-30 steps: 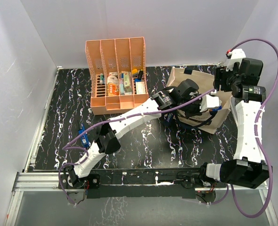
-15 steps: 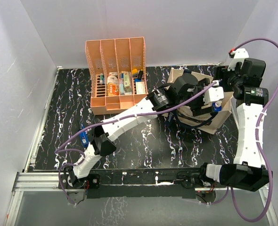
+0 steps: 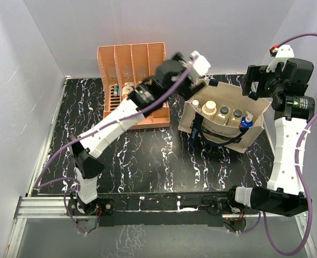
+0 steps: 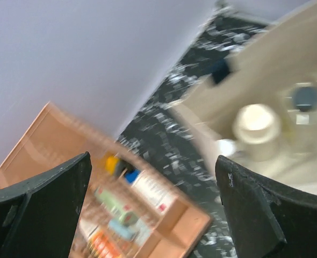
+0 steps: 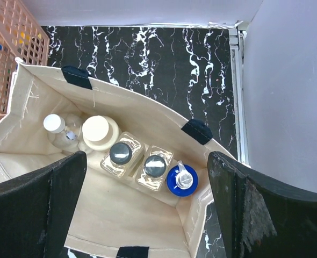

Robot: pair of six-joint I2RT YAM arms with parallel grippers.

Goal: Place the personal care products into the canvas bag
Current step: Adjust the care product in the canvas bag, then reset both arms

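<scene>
Noted 5 bottles (image 5: 121, 153) upright, in row inside canvas bag (image 5: 142, 108). L gripper (image 4: 153, 161), R gripper (image 5: 146, 156): fingers spread wide, nothing grasped.

The worktop (image 3: 148, 161) is black with wiggly white lines, like marble. Plain pale walls (image 3: 19, 80) stand on its left, back and right sides. A silver metal rail (image 3: 40, 207) runs along the near edge.

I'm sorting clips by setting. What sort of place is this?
Probably a robot test cell in a lab, not a home: plain white walls box in a black marbled tabletop, and the left arm and right arm are bolted to a metal rail.
</scene>
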